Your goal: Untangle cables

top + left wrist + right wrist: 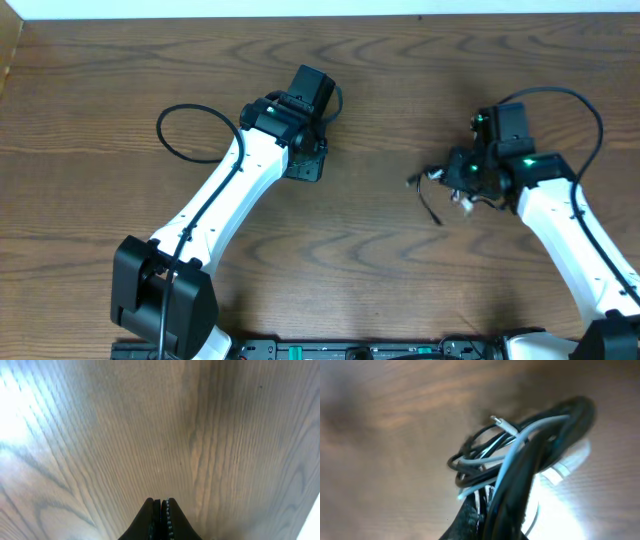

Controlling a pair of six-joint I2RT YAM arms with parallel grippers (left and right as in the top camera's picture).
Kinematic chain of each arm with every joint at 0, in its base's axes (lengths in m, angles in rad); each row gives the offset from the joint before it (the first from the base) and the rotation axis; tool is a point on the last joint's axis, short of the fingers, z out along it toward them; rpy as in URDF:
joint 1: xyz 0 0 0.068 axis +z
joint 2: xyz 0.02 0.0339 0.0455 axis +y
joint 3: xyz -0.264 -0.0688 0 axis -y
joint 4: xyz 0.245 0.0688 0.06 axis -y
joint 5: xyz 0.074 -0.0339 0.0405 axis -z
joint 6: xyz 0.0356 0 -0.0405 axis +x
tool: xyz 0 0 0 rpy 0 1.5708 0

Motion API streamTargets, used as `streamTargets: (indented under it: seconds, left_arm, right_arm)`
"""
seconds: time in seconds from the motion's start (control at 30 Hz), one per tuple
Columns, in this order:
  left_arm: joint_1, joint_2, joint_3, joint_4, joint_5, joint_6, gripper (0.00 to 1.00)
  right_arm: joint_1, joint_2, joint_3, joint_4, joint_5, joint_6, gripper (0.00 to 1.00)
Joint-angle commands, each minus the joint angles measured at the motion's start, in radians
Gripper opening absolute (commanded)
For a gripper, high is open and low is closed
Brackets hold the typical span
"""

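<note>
From my station, the only bystander is the brown wood-grain table [380, 270], its grain swirling in long ovals. A white strip [300, 8] borders it at twelve o'clock; a paler band [8, 60] shows at ten o'clock.

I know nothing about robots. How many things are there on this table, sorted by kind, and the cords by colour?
Black cable: 1
White cable: 1
Robot arms: 2, the left arm and the right arm
Total: 4

Dark wood-grain table [380, 270]; pale strip [300, 8] along its far edge.
</note>
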Motion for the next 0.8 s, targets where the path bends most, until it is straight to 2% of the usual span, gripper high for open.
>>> streamTargets:
  seconds: [0.0, 0.13, 0.3, 0.43, 0.6, 0.77]
  left_arm:
    - [0.004, -0.003, 0.002, 0.006, -0.041, 0.256, 0.08]
    - [0.003, -0.003, 0.002, 0.080, 0.023, 0.645, 0.22]
    - [0.003, -0.003, 0.002, 0.183, 0.314, 1.140, 0.23]
    - [0.003, -0.003, 0.002, 0.184, 0.510, 1.421, 0.23]
    - [-0.038, -0.003, 0.001, 0.182, 0.529, 1.617, 0.23]
    - [-0.103, -0.003, 0.001, 0.180, 0.529, 1.713, 0.24]
  right_arm:
    - [-0.006, -0.009, 0.001, -0.034, -0.211, -0.219, 0.01]
    - [-0.006, -0.009, 0.002, -0.031, -0.362, -0.314, 0.01]
    - [-0.019, -0.009, 0.019, -0.016, -0.448, -0.327, 0.01]
    - [-0.056, -0.009, 0.036, -0.014, -0.569, -0.327, 0.01]
    - [-0.091, -0.008, 0.037, -0.014, -0.666, -0.327, 0.01]
    - [-0.124, -0.008, 0.036, -0.021, -0.700, -0.322, 0.01]
